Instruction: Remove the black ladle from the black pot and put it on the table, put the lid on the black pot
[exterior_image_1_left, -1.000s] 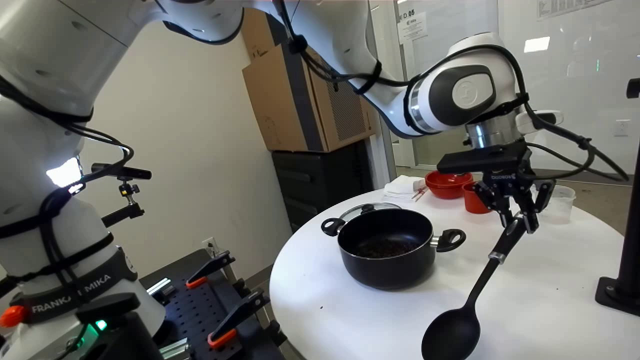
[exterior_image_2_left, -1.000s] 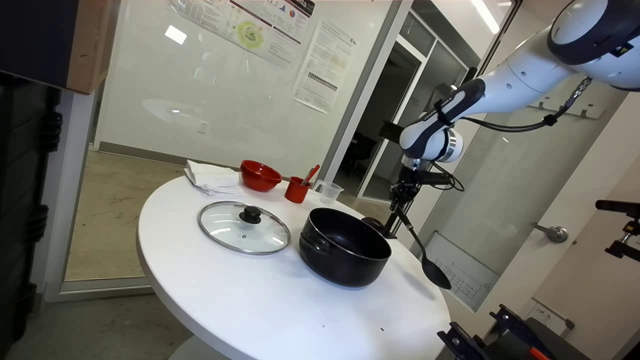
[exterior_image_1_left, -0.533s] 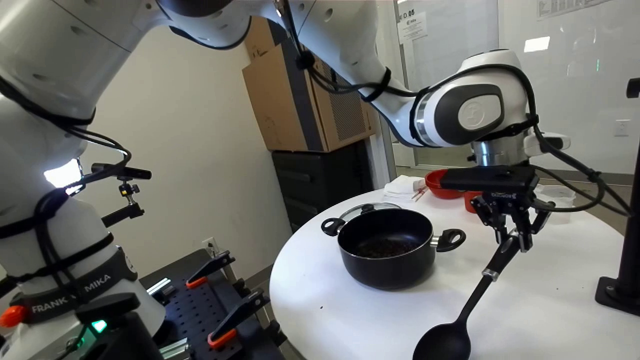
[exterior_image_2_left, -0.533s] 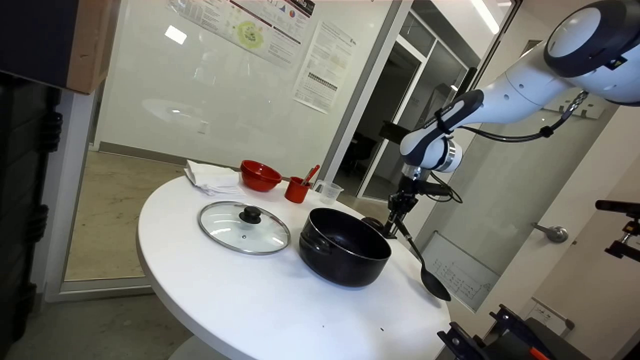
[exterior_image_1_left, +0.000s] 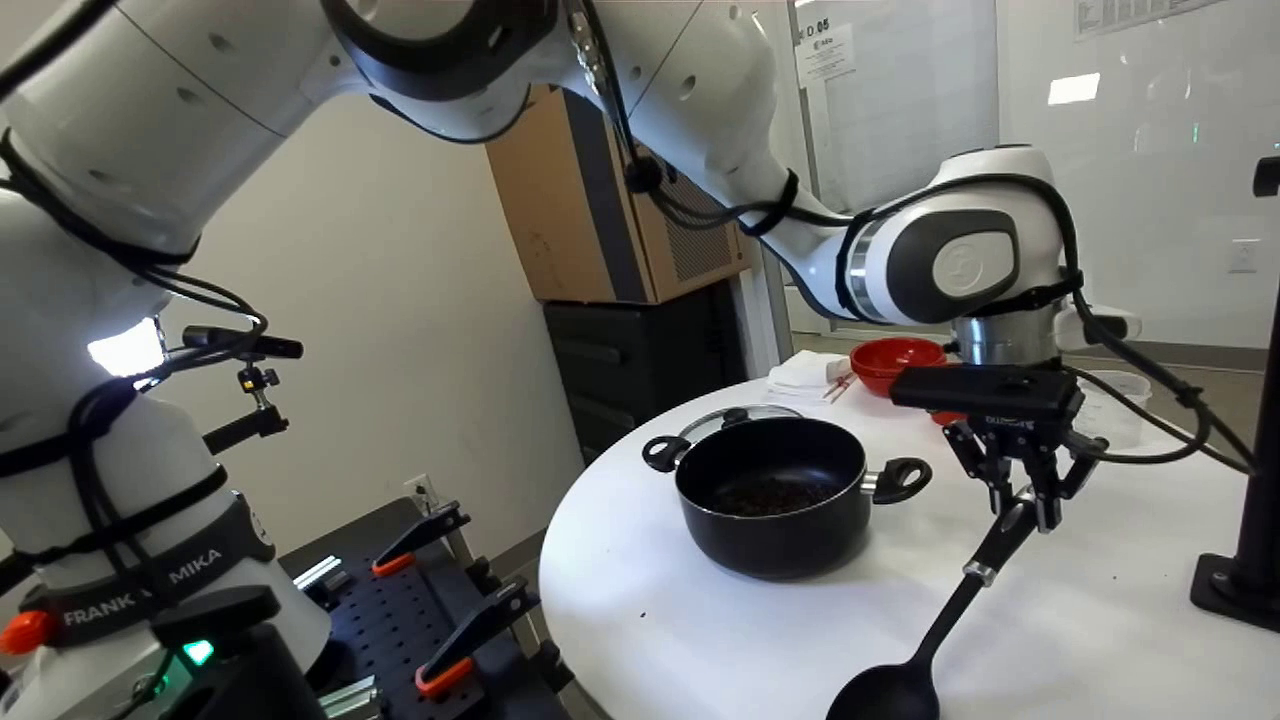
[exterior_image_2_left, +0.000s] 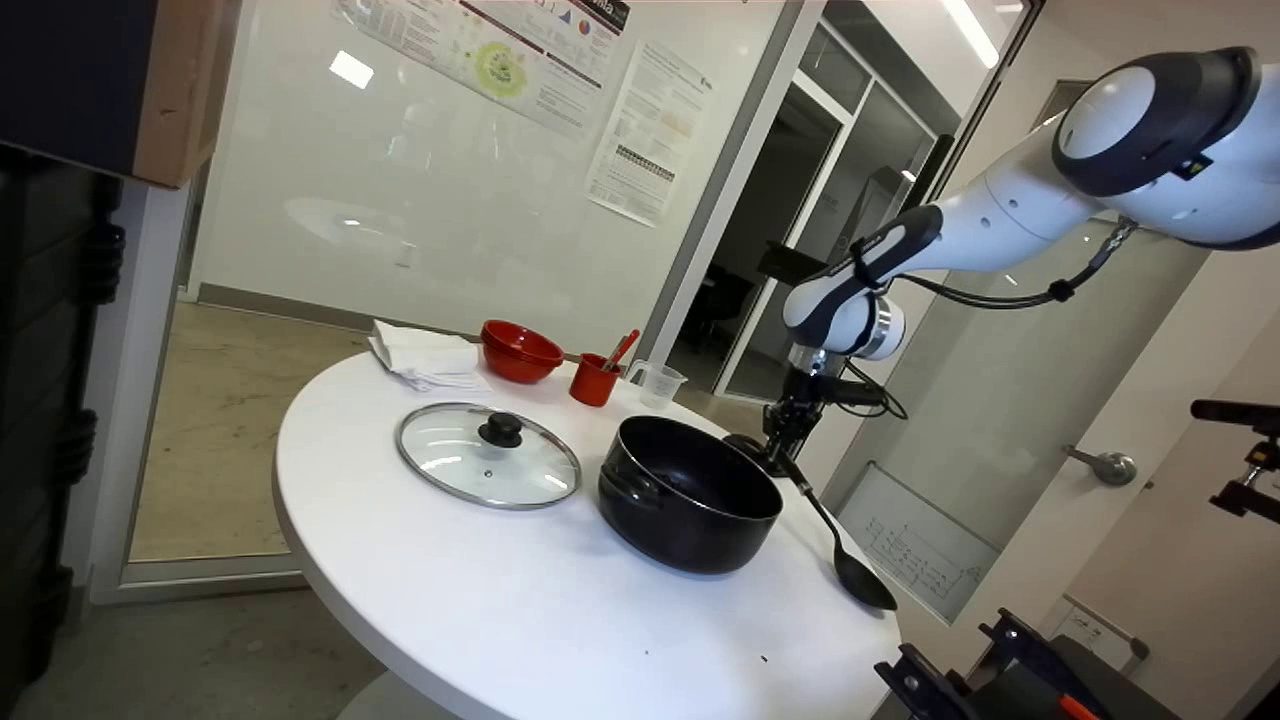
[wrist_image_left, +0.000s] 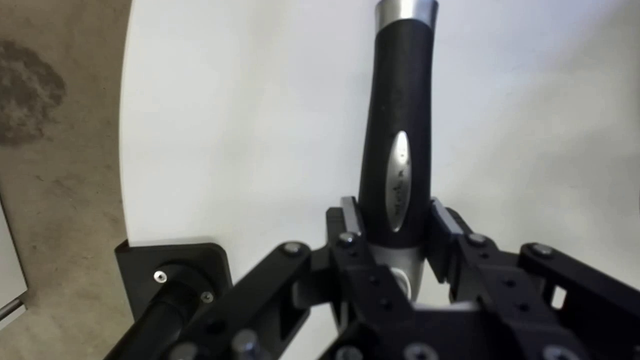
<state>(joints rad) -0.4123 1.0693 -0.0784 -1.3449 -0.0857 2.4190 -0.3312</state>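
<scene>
Black ladle (exterior_image_1_left: 1000, 540), one: gripped at its upper end by the gripper (exterior_image_1_left: 1022, 510), right of centre in an exterior view, slanting down leftward until the lower border of the frame cuts it. Bowl (exterior_image_2_left: 862, 580) seen at the right-hand edge of the table (exterior_image_2_left: 560, 620) in an exterior view; whether it touches the tabletop cannot be told. Jaws clenched on the handle, one on either side, lower centre of the wrist view.

Room: white top visible between the gripper and the black pot (exterior_image_1_left: 780, 545), centre of the frame; a broad white stretch runs from the pot to the curved edge, lower centre in an exterior view. Wrist view, left: table edge, brownish floor (wrist_image_left: 75, 200) beyond; black post (wrist_image_left: 165, 310) on a flat plate at that edge, lower left.

Materials. Ladle: black handle, metallic collar, oval lettered inlay, pale end cap, smooth bowl. Pot: wide, low, round, loop-handled, dark-coated, thin bright rim, small dark pieces (exterior_image_1_left: 765, 495) inside. Lid (exterior_image_2_left: 480, 460): clear glass, metal rim, black knob (exterior_image_2_left: 500, 430) uppermost; lying just beside the pot, to its left. Tabletop: round, plain, white.

Rear of table, upper centre of the frame: folded white cloth (exterior_image_2_left: 425, 360); two stacked red bowls (exterior_image_2_left: 520, 355); red cup (exterior_image_2_left: 594, 383) holding a red-handled utensil (exterior_image_2_left: 627, 345); clear jug (exterior_image_2_left: 657, 385).
</scene>
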